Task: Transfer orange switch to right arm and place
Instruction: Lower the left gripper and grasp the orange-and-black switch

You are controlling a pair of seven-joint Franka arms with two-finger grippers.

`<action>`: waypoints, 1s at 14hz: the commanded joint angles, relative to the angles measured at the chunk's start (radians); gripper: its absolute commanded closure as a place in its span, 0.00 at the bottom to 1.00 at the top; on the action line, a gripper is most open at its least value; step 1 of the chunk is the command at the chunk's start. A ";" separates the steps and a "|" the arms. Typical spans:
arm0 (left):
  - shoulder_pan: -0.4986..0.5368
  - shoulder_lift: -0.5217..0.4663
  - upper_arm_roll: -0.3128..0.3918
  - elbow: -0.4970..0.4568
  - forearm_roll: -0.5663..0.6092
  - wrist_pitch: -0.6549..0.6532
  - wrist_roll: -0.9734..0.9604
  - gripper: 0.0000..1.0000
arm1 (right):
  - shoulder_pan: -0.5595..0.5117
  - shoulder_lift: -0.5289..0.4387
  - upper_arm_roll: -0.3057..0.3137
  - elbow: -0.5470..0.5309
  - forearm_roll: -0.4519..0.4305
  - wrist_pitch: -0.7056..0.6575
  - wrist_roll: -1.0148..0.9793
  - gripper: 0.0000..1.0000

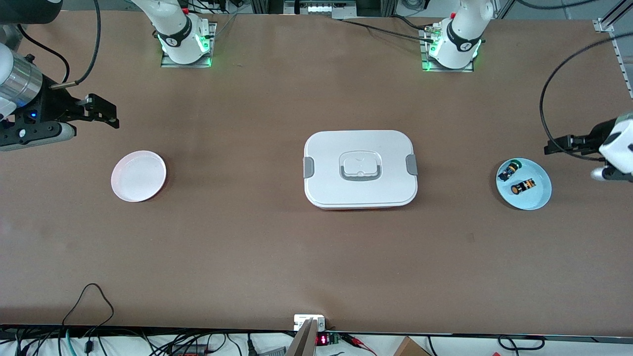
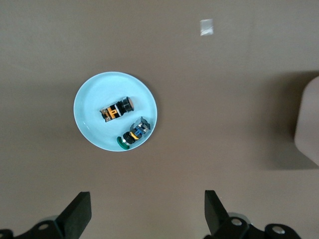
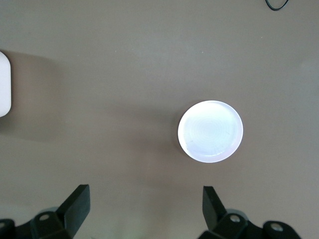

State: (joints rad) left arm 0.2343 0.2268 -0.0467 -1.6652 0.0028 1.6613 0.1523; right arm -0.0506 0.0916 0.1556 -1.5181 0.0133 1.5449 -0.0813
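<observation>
Left hand (image 2: 144, 216): shown with its fingers spread wide and holding nothing, raised at the left arm's end of the desk (image 1: 316, 257), just beside the blue dish (image 1: 540, 197). Right hand (image 1: 106, 114): likewise wide and empty, raised at the right arm's end of the desk, near the white dish (image 1: 129, 190), which is seen bare. The left arm is moving, the right arm waiting; nothing is touched.

Orange switch (image 1: 523, 187): seen lying on its side in the blue dish, nearer to the front camera than the green-capped switch (image 1: 509, 171), which lies in the same dish, close by but apart from it. A closed white lunch box (image 1: 360, 168) stands at the middle of the desk, between the two dishes.

Handling: the switch is judged to be light, rigid and hard-shelled, so no crushing is expected; being round and on its side, it may roll or skid on the glazed dish when nudged. A hold across the black body, at the banded middle, is judged best, with one end left free so that the right hand can take it at the handover. The neighbouring switch and the dish rim leave little room for the fingers, so a careful descent is called for.
</observation>
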 commanded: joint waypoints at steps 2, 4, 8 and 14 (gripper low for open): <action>0.037 0.184 -0.007 0.124 0.020 -0.009 -0.002 0.00 | -0.003 -0.009 0.002 0.009 0.014 -0.016 0.011 0.00; 0.051 0.238 -0.007 0.117 0.020 0.082 -0.083 0.00 | -0.003 -0.009 0.001 0.009 0.014 -0.014 0.011 0.00; 0.065 0.307 0.008 0.073 0.034 0.263 -0.221 0.00 | -0.003 -0.007 0.001 0.009 0.013 -0.006 0.011 0.00; 0.068 0.299 0.004 -0.054 0.163 0.405 -0.435 0.00 | -0.003 -0.006 0.002 0.010 0.013 0.010 0.011 0.00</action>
State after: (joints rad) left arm 0.2965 0.5502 -0.0385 -1.6652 0.1400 2.0165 -0.2486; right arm -0.0506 0.0915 0.1555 -1.5171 0.0133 1.5486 -0.0813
